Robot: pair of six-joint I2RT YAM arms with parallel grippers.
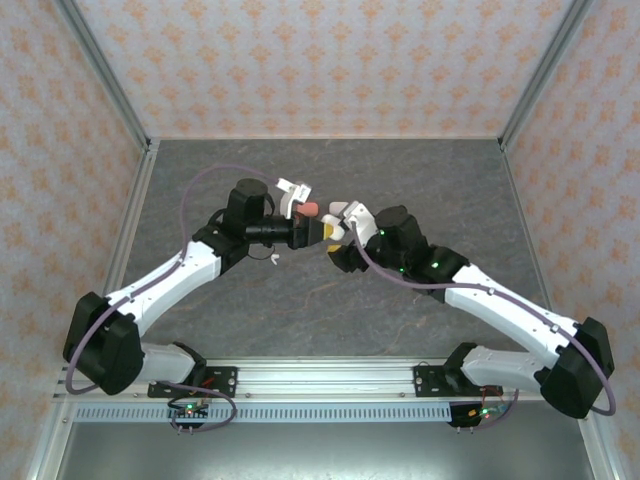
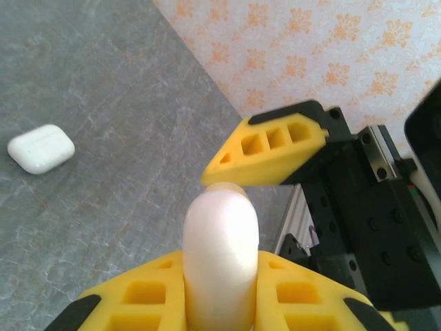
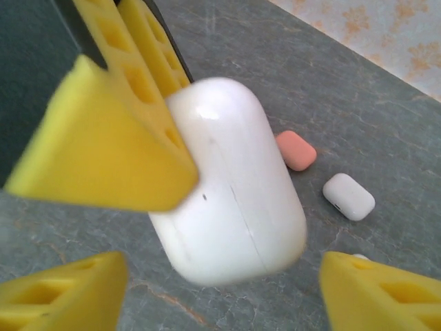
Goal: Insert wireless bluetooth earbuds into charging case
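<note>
Left gripper (image 2: 220,283) clamped on one end of the white case (image 3: 234,179) — long axis runs out from its fingers toward the right arm. Right gripper (image 3: 224,269) jaws apart, one finger on each side of the case's free end, gaps on both sides, no grip. So the right hand is nearer for the free end; my call is to close across the short axis. Earbud (image 1: 273,257) — tiny white hook on the table just beside the left wrist, probably; too small to be sure.
</note>
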